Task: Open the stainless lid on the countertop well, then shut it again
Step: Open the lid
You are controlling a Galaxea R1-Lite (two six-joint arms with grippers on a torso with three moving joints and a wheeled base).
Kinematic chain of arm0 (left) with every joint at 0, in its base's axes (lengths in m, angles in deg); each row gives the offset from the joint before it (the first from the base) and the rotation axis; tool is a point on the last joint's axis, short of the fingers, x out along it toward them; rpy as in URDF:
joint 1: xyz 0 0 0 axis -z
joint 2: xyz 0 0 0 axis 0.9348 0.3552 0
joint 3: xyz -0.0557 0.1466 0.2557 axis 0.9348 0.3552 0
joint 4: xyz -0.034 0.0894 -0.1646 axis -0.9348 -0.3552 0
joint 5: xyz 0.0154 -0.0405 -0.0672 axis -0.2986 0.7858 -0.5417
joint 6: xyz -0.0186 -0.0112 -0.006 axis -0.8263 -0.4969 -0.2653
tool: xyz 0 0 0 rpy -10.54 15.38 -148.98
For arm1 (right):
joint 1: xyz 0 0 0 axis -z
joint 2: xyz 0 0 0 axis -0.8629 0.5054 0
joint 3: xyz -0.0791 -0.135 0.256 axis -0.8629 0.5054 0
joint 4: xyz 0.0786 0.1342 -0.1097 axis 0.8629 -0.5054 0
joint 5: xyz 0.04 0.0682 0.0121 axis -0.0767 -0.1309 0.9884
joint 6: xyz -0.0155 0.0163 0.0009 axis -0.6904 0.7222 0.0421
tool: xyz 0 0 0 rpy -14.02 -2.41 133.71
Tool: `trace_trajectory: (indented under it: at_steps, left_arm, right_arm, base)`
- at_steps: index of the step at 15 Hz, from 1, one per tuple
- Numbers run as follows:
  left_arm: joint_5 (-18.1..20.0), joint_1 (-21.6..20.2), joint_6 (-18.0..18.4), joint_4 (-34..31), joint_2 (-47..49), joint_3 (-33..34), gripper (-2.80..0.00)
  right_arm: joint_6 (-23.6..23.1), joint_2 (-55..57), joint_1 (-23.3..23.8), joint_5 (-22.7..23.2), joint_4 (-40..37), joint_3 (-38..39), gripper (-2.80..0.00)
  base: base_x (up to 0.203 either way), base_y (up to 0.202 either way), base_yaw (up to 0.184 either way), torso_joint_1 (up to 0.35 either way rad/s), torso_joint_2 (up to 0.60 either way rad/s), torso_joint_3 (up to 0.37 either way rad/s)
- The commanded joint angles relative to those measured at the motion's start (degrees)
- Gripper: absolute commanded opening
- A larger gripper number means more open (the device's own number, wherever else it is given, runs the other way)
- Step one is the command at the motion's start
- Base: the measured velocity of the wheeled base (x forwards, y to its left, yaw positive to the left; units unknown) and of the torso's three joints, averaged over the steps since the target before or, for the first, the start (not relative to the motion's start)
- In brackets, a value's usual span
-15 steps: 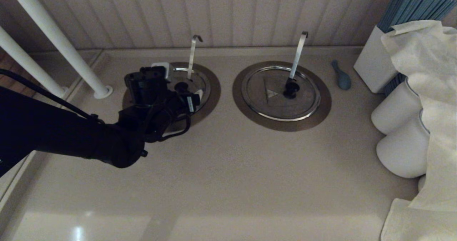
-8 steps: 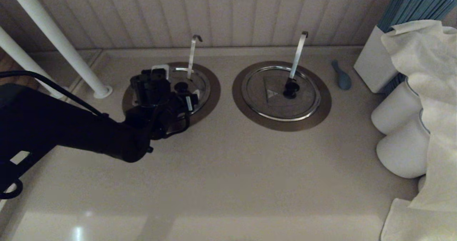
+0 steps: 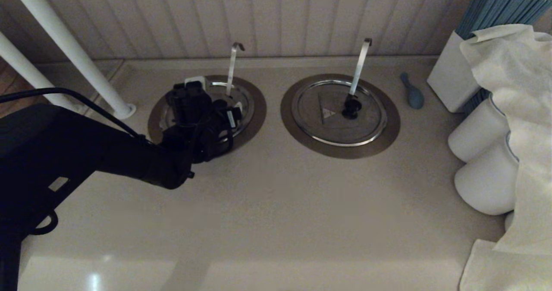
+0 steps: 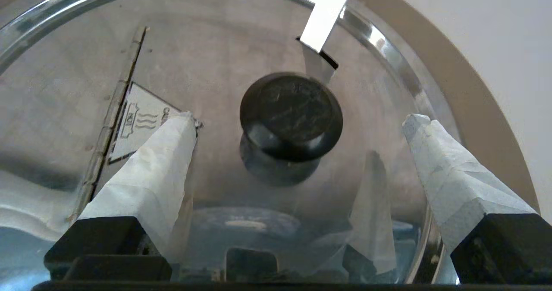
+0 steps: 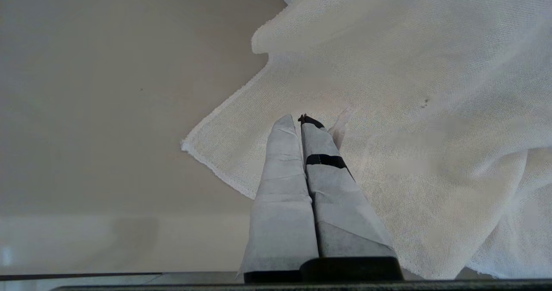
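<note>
The stainless lid (image 3: pixel 244 98) lies shut on the left countertop well, inside its bronze collar (image 3: pixel 258 110). The thin curled-hook rod (image 3: pixel 232 69) rises through it at the back. My left gripper (image 3: pixel 206 105) hangs low over this lid and hides much of it. In the left wrist view the gripper (image 4: pixel 302 117) is open, with the black knob (image 4: pixel 291 110) between its taped fingers (image 4: pixel 151 170), touching neither. The hinge (image 4: pixel 113 114), sticker (image 4: pixel 140 123) and rod (image 4: pixel 326 13) show there. My right gripper (image 5: pixel 297 119) is shut and empty above a white cloth (image 5: pixel 409 110), outside the head view.
The twin lid (image 3: pixel 332 123) with its round black knob (image 3: pixel 360 64) sits to the right. A blue spoon-like thing (image 3: pixel 413 93), a white box (image 3: pixel 448 79), white rolls (image 3: pixel 474 138) and draped cloth (image 3: pixel 517 88) fill the right side. White poles (image 3: pixel 82 54) stand at the left.
My left arm has moved forward and to the right, bringing the open gripper further over the left lid and around its knob. The lid has not moved.
</note>
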Motion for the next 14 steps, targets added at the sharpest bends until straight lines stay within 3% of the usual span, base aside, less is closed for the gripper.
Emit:
trace_trajectory:
  at_steps: [1, 4, 14]
  left_arm:
    - [-0.2, -0.2, -0.2, 1.1, 1.1, -0.7, 0.00]
    - [-0.9, -0.3, -0.2, 4.5, 2.6, -1.4, 0.00]
    - [-3.4, -0.7, -1.3, 4.6, 4.2, -5.3, 0.00]
  right_arm:
    - [0.0, 0.0, 0.0, 0.0, 0.0, 0.0, -2.80]
    - [0.0, 0.0, 0.0, 0.0, -0.1, 0.0, -2.80]
    - [0.0, 0.0, 0.0, 0.0, 0.0, 0.0, -2.80]
  base:
    - [0.000, 0.000, 0.000, 0.000, 0.00, 0.000]
    - [0.000, 0.000, 0.000, 0.000, 0.00, 0.000]
    - [0.000, 0.000, 0.000, 0.000, 0.00, 0.000]
